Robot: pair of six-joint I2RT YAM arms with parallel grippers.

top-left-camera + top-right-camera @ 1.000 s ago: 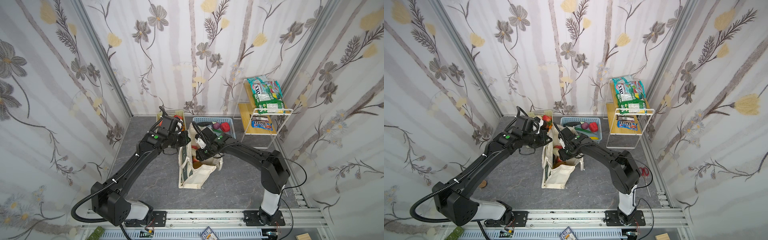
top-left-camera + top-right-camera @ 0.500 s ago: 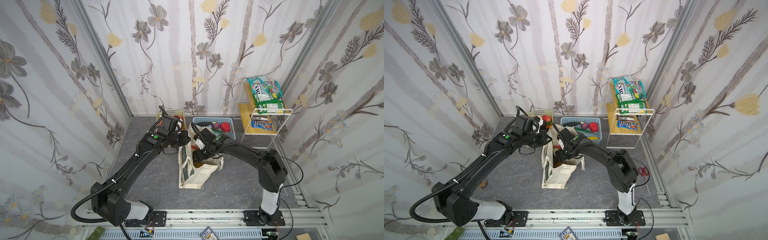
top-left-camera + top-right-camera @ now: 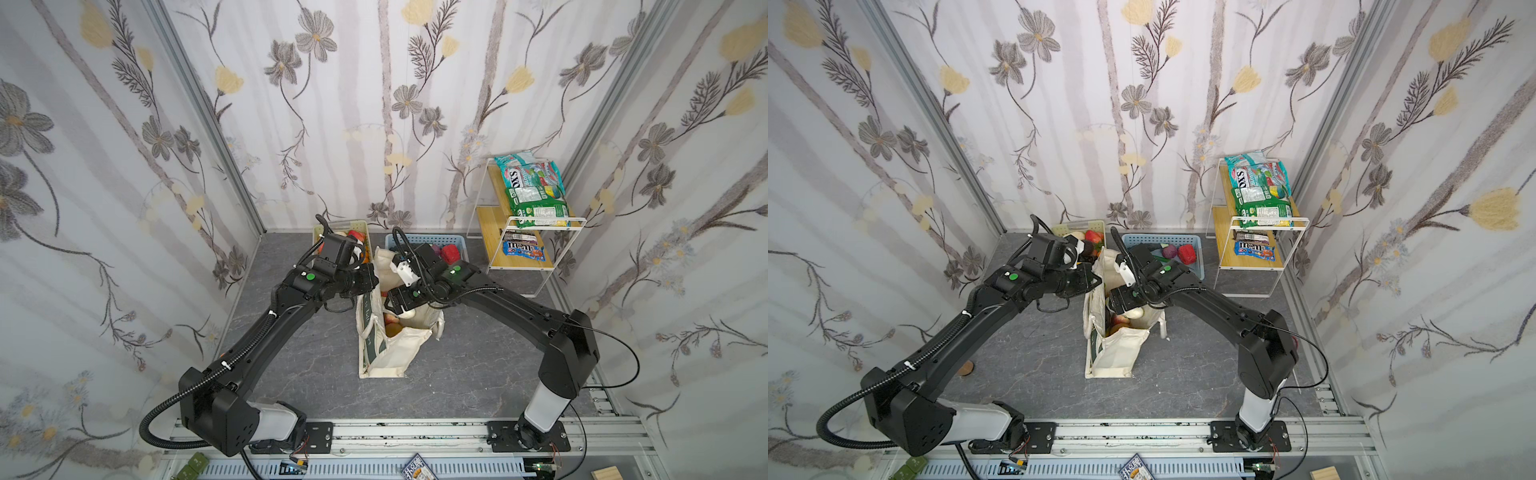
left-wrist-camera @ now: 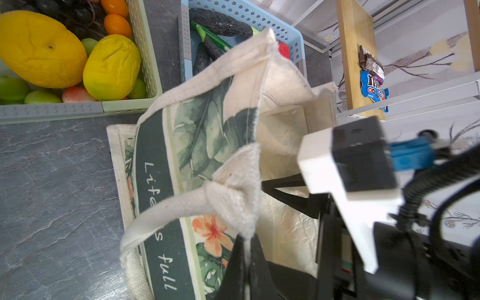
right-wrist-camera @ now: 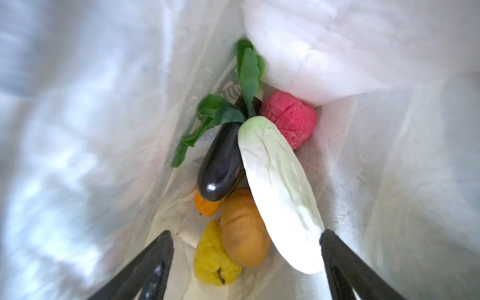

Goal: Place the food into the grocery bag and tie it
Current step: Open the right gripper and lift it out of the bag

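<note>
The cream grocery bag [image 3: 386, 345] [image 3: 1113, 353] stands upright in the middle of the floor in both top views. My left gripper [image 4: 245, 259] is shut on the cream cloth at the base of a strap handle [image 4: 166, 210], holding the bag's mouth up. My right gripper [image 5: 245, 236] is open inside the bag, above the food. At the bag's bottom lie a long pale green vegetable [image 5: 280, 192], a dark purple eggplant [image 5: 220, 161], a red fruit [image 5: 289, 118], an orange one [image 5: 241, 228] and a yellow one [image 5: 213, 257]. The pale vegetable's near end lies close beside one finger [image 5: 337, 259].
A pale green basket [image 3: 361, 226] of fruit and a blue basket [image 3: 457, 241] of vegetables stand behind the bag against the back wall. A white wire rack [image 3: 536, 257] at the back right holds snack packets [image 3: 536, 195]. Walls enclose the floor on three sides.
My right gripper has moved up a little in the bag, and its jaws have spread wide. The left arm keeps its hold and has not moved.
</note>
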